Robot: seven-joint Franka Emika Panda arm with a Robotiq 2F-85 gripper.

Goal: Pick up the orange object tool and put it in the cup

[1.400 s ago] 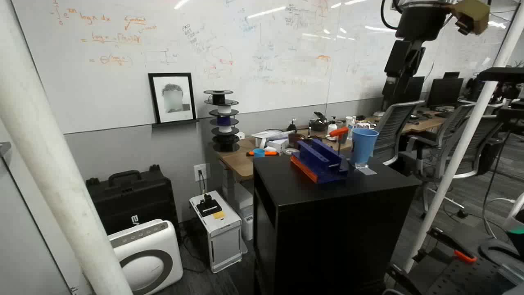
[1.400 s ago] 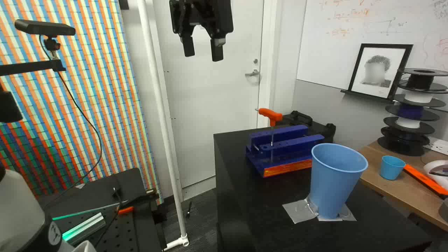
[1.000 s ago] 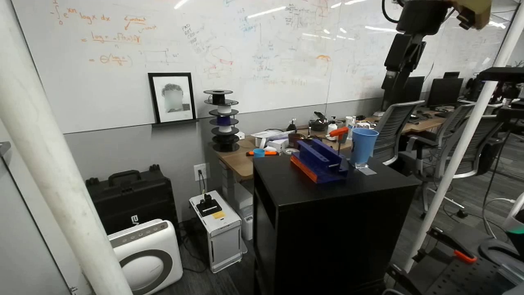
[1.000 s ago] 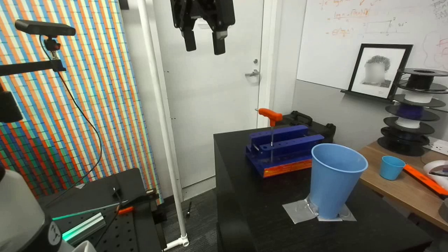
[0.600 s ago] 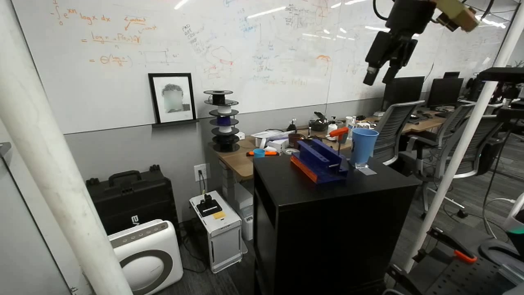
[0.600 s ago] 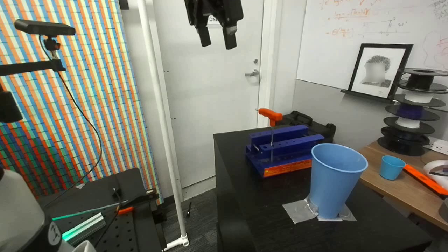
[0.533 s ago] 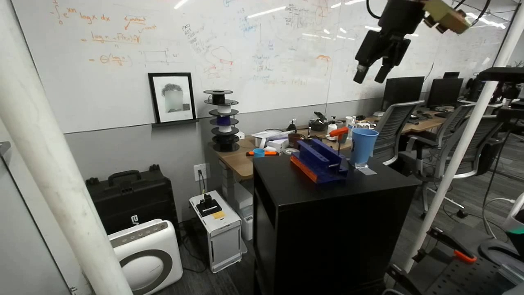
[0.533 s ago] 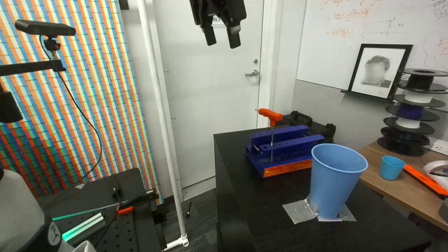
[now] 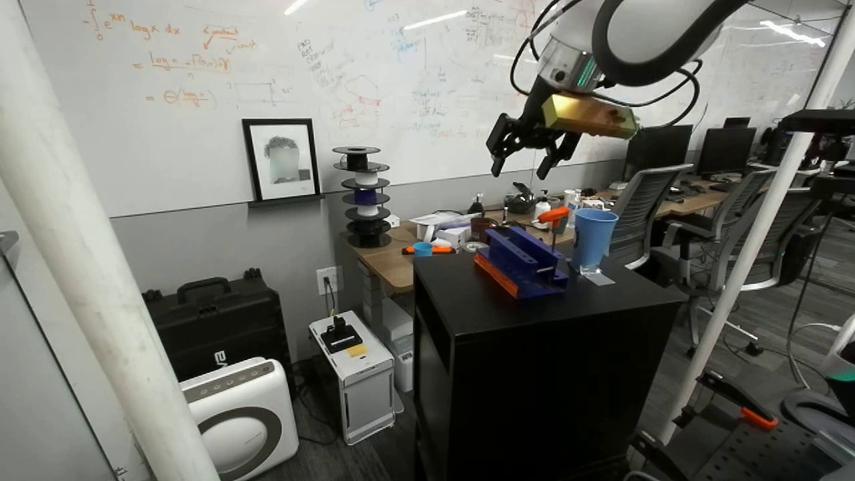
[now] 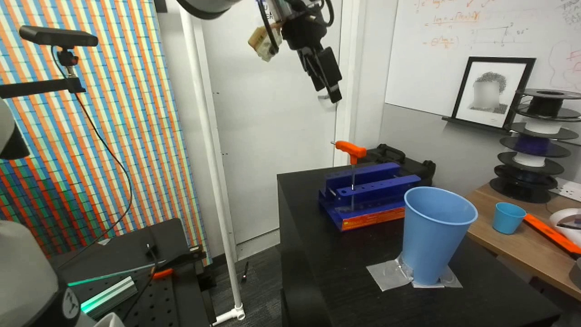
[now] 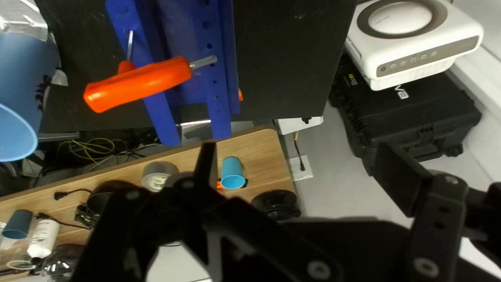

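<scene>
"While your tool (image 9: pixel 520 170) hangs empty and spread apart, you're at the reach, I judge."

"So you'd want it lowered astride the orange T-handle key (image 11: pixel 137 83), upright in the blue rack (image 10: pixel 386 190)."

"An exterior view shows all of the cup (image 10: pixel 429 247) on the surface (image 10: pixel 490 295); your wrist view crops it."
</scene>
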